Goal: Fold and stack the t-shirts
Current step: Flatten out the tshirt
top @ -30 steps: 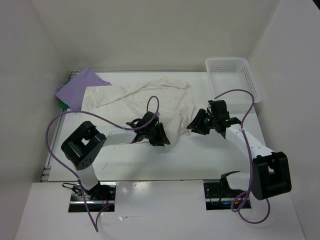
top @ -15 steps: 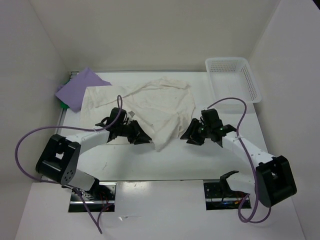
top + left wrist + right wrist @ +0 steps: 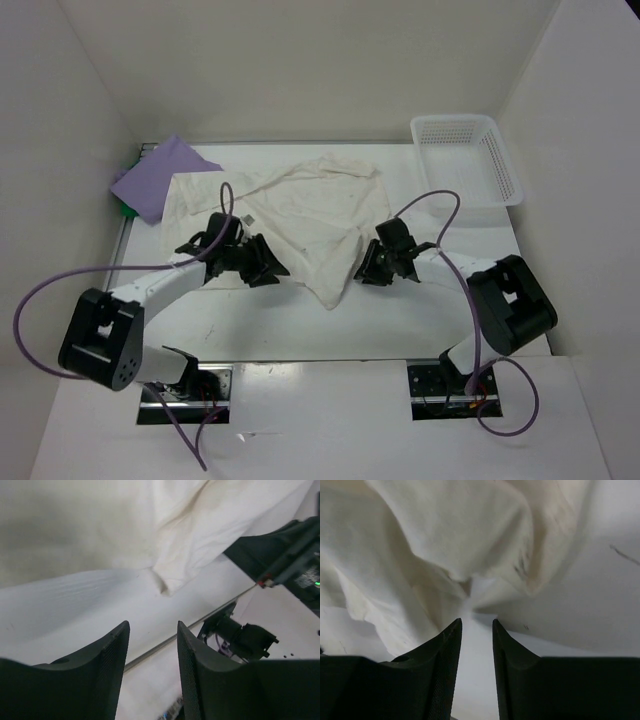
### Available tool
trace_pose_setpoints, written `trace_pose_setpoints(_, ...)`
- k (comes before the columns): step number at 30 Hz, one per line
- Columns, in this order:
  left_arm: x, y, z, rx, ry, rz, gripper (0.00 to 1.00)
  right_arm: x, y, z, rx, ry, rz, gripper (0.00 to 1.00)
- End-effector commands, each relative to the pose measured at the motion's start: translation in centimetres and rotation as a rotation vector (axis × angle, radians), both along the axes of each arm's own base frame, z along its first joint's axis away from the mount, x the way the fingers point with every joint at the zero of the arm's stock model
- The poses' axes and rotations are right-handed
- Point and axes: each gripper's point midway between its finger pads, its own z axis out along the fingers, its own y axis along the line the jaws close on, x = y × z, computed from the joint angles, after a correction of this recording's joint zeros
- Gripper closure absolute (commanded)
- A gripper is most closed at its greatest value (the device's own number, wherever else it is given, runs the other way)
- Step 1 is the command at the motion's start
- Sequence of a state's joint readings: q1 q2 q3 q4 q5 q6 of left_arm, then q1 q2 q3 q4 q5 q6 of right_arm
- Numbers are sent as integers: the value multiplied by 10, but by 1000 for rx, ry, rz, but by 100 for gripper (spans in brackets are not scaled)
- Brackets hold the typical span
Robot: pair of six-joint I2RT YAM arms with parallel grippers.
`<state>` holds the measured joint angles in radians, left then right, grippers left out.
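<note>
The white t-shirt (image 3: 305, 210) lies crumpled across the middle of the table, with one corner drawn to a point toward the near edge. My left gripper (image 3: 268, 268) is raised at its left front edge, open, with only bare table between the fingers (image 3: 116, 652). My right gripper (image 3: 368, 267) is at the shirt's right front edge, open with a narrow gap, and folds of the white t-shirt (image 3: 450, 535) lie just ahead of its tips. A light purple t-shirt (image 3: 155, 175) lies at the far left over a sliver of the green one (image 3: 127, 209).
A white mesh basket (image 3: 468, 155) stands at the far right corner. White walls close in the table on the left, back and right. The right arm (image 3: 280, 545) shows in the left wrist view. Purple cables loop from both arms.
Both grippers have moved left, the left one higher and the right one lower, toward the shirt's front edges. The shirt's front corner now lies nearer the near edge as a point. The left arm has swung out flatter.
</note>
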<state>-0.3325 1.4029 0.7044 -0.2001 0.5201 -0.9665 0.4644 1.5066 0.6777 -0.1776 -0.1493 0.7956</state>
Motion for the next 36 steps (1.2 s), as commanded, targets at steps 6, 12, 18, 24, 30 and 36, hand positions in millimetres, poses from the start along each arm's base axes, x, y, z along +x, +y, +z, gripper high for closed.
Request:
trace_pose_setpoints(6, 19, 45, 1, 99, -119, 107, 48, 50, -3, -4, -64, -152, -64, 65)
trace_pose_setpoints(12, 23, 66, 4, 153, -146, 148, 48, 54, 5, -17, -53, -120, -45, 72)
trace_pose_setpoints(18, 27, 84, 2, 163, -141, 180, 48, 38, 10, -13, -27, -78, -18, 68)
trace_pose_setpoints(24, 35, 113, 1, 226, -155, 218, 48, 30, 8, -3, -5, -91, -23, 61)
trace_pose_setpoints(30, 46, 162, 10, 288, -159, 348, 48, 32, 13, -13, -9, -59, -3, 76)
trace_pose_setpoints(36, 44, 182, 8, 294, -128, 416, 48, 37, 13, -9, -20, -74, 0, 95)
